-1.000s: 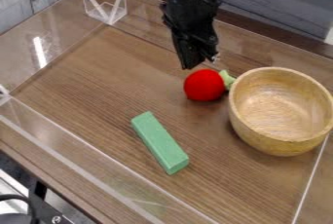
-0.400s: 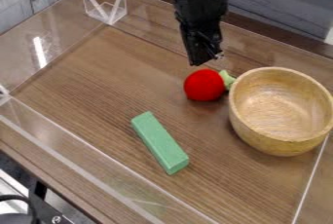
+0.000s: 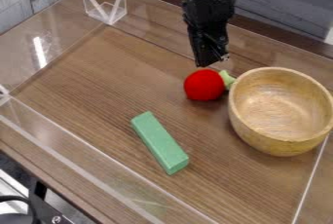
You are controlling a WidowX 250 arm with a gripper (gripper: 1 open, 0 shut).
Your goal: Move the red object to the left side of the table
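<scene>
The red object (image 3: 202, 85), a small round toy fruit with a green leafy top pointing right, lies on the brown wood-grain table (image 3: 104, 77) just left of a wooden bowl. My black gripper (image 3: 211, 58) hangs directly above and slightly behind the fruit, its fingers pressed together and pointing down. It is shut with nothing between the fingers. The tips hover just over the fruit's top; I cannot tell whether they touch it.
A light wooden bowl (image 3: 281, 110) sits at the right, close to the fruit. A green rectangular block (image 3: 159, 141) lies toward the front. Low clear acrylic walls (image 3: 58, 33) border the table, with a small clear stand (image 3: 104, 7) at the back left.
The gripper has shifted to the right, now more directly over the red fruit. The fruit, bowl and block have not moved.
</scene>
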